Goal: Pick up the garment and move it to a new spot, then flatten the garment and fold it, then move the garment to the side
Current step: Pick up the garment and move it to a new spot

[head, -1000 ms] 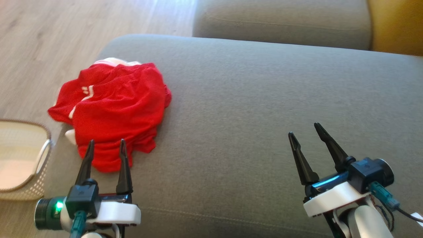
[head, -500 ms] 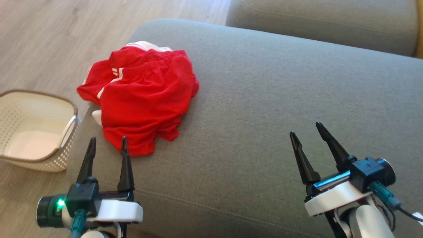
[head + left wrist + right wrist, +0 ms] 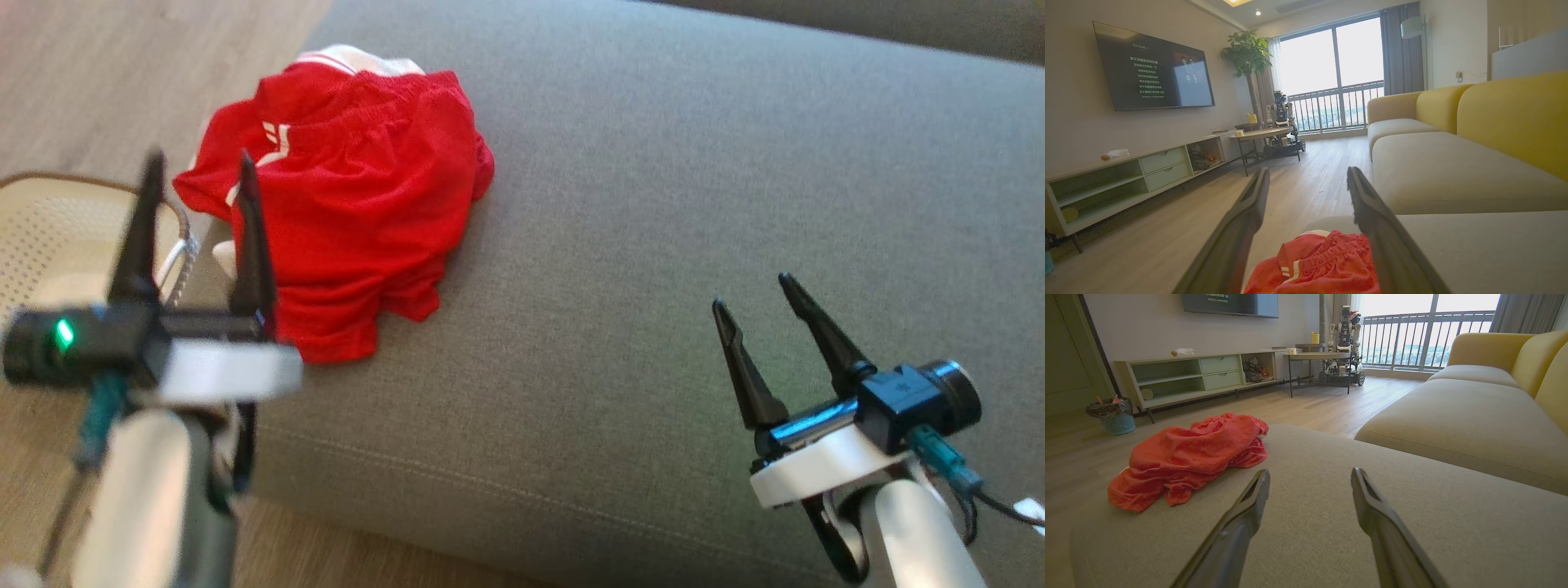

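Note:
The garment (image 3: 351, 196) is a crumpled red pair of shorts with white stripes, lying at the left end of the grey sofa cushion (image 3: 694, 245). My left gripper (image 3: 198, 167) hovers open at the garment's left edge, fingers apart with nothing between them. In the left wrist view the garment (image 3: 1323, 265) lies low between the left gripper's (image 3: 1308, 175) fingers. My right gripper (image 3: 753, 294) stands open over bare cushion at the lower right, far from the cloth. The right wrist view shows the garment (image 3: 1192, 453) to the left, ahead of the open right gripper (image 3: 1310, 475).
A cream perforated basket (image 3: 49, 245) stands on the wooden floor left of the cushion. A yellow-backed sofa (image 3: 1494, 392) runs along the right. A TV cabinet (image 3: 1200, 375), a small bin (image 3: 1112, 414) and another robot (image 3: 1345, 339) stand across the room.
My left gripper has risen and moved forward to the garment's left edge. The head camera has tilted and shifted, so the whole scene has slid. The right gripper has barely moved.

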### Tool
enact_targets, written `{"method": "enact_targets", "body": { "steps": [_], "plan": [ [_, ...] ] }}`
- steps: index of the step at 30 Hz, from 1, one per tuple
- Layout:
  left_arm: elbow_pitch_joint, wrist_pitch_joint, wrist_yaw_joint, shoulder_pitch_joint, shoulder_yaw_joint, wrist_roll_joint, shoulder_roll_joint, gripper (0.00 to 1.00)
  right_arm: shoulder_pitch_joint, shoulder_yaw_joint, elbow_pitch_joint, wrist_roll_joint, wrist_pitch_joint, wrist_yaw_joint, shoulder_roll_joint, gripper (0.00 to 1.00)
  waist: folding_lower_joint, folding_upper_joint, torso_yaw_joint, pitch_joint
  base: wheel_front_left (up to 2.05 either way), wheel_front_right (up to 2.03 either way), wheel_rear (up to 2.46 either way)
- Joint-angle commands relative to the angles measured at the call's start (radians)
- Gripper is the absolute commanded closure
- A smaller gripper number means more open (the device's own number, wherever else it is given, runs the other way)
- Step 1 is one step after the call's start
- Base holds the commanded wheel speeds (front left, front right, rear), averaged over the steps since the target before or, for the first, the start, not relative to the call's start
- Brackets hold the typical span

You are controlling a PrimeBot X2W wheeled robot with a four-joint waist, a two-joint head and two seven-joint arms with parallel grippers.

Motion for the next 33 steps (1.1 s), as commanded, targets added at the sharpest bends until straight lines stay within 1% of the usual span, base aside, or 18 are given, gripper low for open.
{"method": "enact_targets", "body": {
  "steps": [1, 2, 3, 6, 8, 12, 16, 20, 24, 29, 33],
  "plan": [
    [0.027, -0.005, -0.03, -0.107, 0.059, -0.029, 0.038, 0.0, -0.05, 0.022, -0.042, -0.017, -0.009, 0.0, -0.01, 0.0, 0.0, 0.0, -0.016, 0.047, 0.0, 0.0, 0.0],
    [0.063, -0.005, -0.047, -0.144, 0.066, -0.038, 0.046, 0.0, -0.057, 0.021, -0.044, -0.023, -0.009, 0.0, -0.01, 0.0, 0.0, 0.0, -0.019, 0.059, 0.0, 0.0, 0.0],
    [0.063, -0.005, -0.047, -0.144, 0.066, -0.038, 0.046, 0.0, -0.057, 0.021, -0.044, -0.023, -0.009, 0.0, -0.01, 0.0, 0.0, 0.0, -0.019, 0.059, 0.0, 0.0, 0.0],
    [0.214, 0.001, -0.101, -0.266, 0.077, -0.082, 0.066, 0.0, -0.077, 0.019, -0.049, -0.044, -0.009, 0.0, -0.01, 0.0, 0.0, 0.0, -0.03, 0.098, 0.0, 0.0, 0.0],
    [0.311, 0.045, -0.134, -0.357, 0.083, -0.117, 0.074, 0.0, -0.089, 0.015, -0.053, -0.056, -0.009, 0.0, -0.01, 0.0, 0.0, 0.0, -0.036, 0.123, 0.0, 0.0, 0.0],
    [0.476, 0.174, -0.166, -0.521, 0.082, -0.167, 0.087, 0.0, -0.116, 0.006, -0.068, -0.076, -0.009, 0.0, -0.01, 0.0, 0.0, 0.0, -0.043, 0.176, 0.0, 0.0, 0.0],
    [0.624, 0.268, -0.201, -0.653, 0.032, -0.206, 0.096, 0.0, -0.117, -0.012, -0.077, -0.096, -0.009, 0.0, -0.01, 0.0, 0.0, 0.0, -0.038, 0.201, 0.0, 0.0, 0.0],
    [0.754, 0.312, -0.212, -0.741, -0.029, -0.217, 0.12, 0.0, -0.119, -0.014, -0.084, -0.113, -0.009, 0.0, -0.01, 0.0, 0.0, 0.0, -0.044, 0.223, 0.0, 0.0, 0.0],
    [0.862, 0.36, -0.214, -0.777, -0.088, -0.253, 0.119, 0.0, -0.13, -0.015, -0.093, -0.113, -0.009, 0.0, -0.01, 0.0, 0.0, 0.0, -0.056, 0.241, 0.0, 0.0, 0.0],
    [0.931, 0.399, -0.215, -0.789, -0.162, -0.348, 0.13, 0.0, -0.137, -0.017, -0.099, -0.104, -0.009, 0.0, -0.01, 0.0, 0.0, 0.0, -0.07, 0.262, 0.0, 0.0, 0.0],
    [0.97, 0.419, -0.215, -0.803, -0.212, -0.403, 0.144, 0.0, -0.141, -0.028, -0.104, -0.104, -0.009, 0.0, -0.01, 0.0, 0.0, 0.0, -0.072, 0.289, 0.0, 0.0, 0.0]
  ]
}}
